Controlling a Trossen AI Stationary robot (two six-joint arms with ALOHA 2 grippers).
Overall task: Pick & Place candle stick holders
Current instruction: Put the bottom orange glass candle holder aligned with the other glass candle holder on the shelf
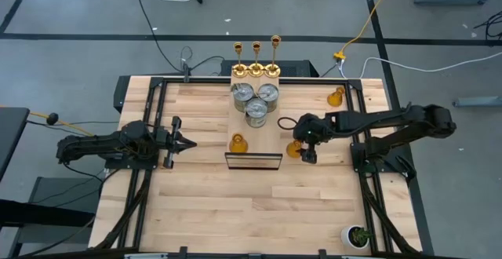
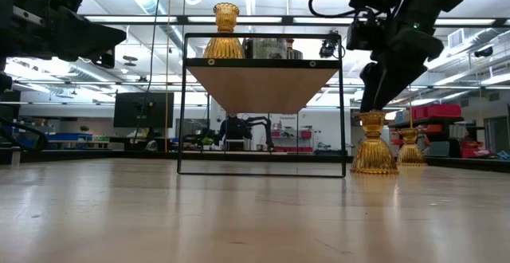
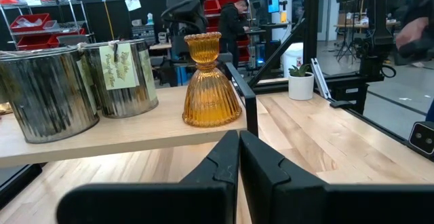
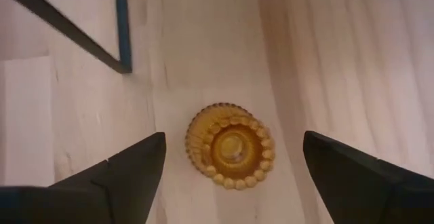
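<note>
The desk [image 1: 204,204] is the widest thing here, and on it stands a raised shelf [image 1: 255,137] on a thin black frame — the landmark for everything else. At the shelf's far edge stand three gold candlesticks [image 1: 256,59] in a row. Just nearer than them, on the shelf's middle, cluster three silver cans [image 1: 255,102]. One amber holder [image 1: 237,143] stands on the shelf's near left corner.

The right arm reaches in from the shelf's right side, and its right hand [image 4: 230,157] hangs directly above a second amber holder [image 4: 230,144], which stands upright on the desk just off the shelf's near right corner. The right wrist view looks straight down the holder's beaded mouth, so its long axis runs vertically, in line with the hand's approach, and the fingers are spread wide to either side of it, touching nothing. That alignment is what the coming grasp depends on, as I judge it — a straight descent should bracket the neck.

A third amber holder [image 1: 336,96] sits on the desk well off the shelf's right side, toward the far edge.

The left hand [image 1: 185,142] waits to the shelf's left, fingers pressed together, pointing at the shelf. The right hand is plainly nearer the holder.
</note>
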